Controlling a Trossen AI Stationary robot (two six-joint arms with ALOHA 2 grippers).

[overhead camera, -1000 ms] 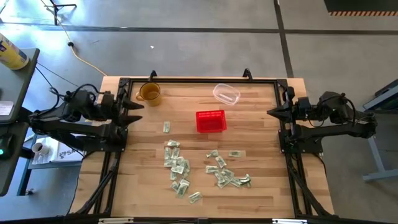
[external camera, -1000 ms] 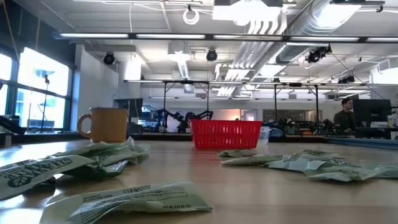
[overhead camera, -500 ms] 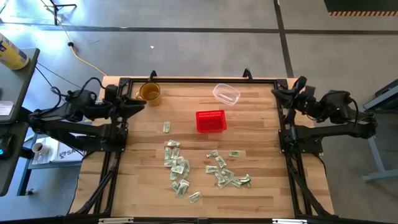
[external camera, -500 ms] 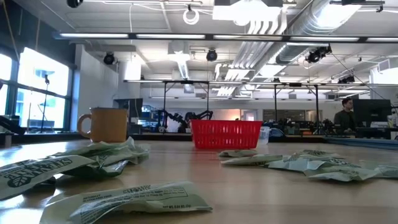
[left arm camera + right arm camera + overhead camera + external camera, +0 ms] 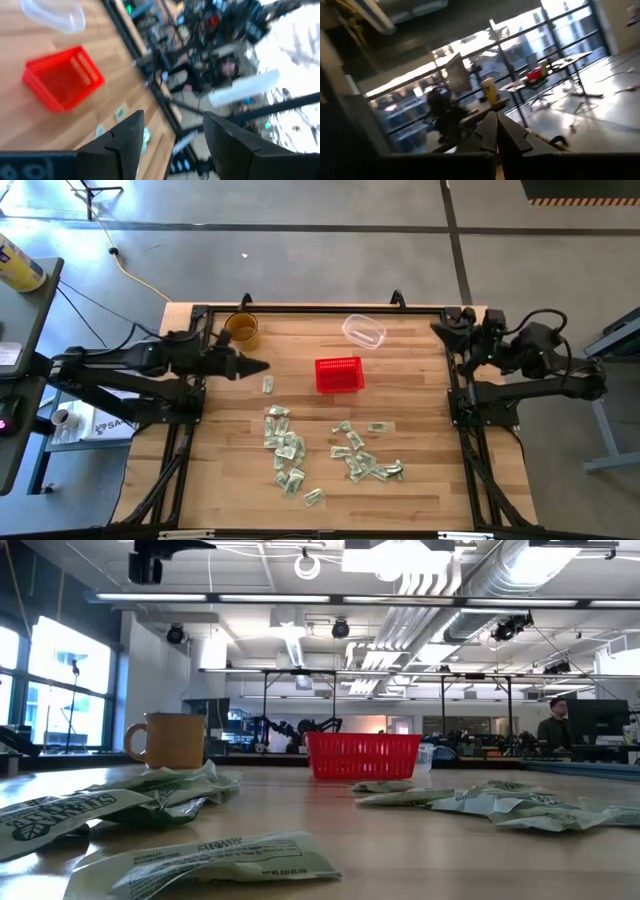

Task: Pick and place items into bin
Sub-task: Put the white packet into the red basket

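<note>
Many wrinkled pale green-and-white packets [image 5: 290, 452] lie flat on the near half of the wooden table, in two loose clusters; a single packet [image 5: 268, 384] lies apart, left of the red basket [image 5: 339, 374]. The basket stands mid-table and shows in the left wrist view [image 5: 62, 77] and the low view [image 5: 363, 753]. My left gripper [image 5: 256, 367] [image 5: 172, 142] is open and hovers above the table, left of the single packet and the basket. My right gripper [image 5: 440, 328] [image 5: 495, 122] is shut, raised at the table's far right corner, facing the room.
An amber mug [image 5: 240, 329] stands near the far left corner and a clear plastic container [image 5: 364, 331] sits beyond the basket. A black frame [image 5: 320, 308] rims the table. Bare wood lies between the basket and the packet clusters. A person [image 5: 553, 720] sits far off in the room.
My left arm has stretched out from the table's left edge toward the right, carrying its gripper over the wood near the single packet. My right gripper has moved toward the far edge and tipped upward. Packets, basket, mug and container have stayed put.
</note>
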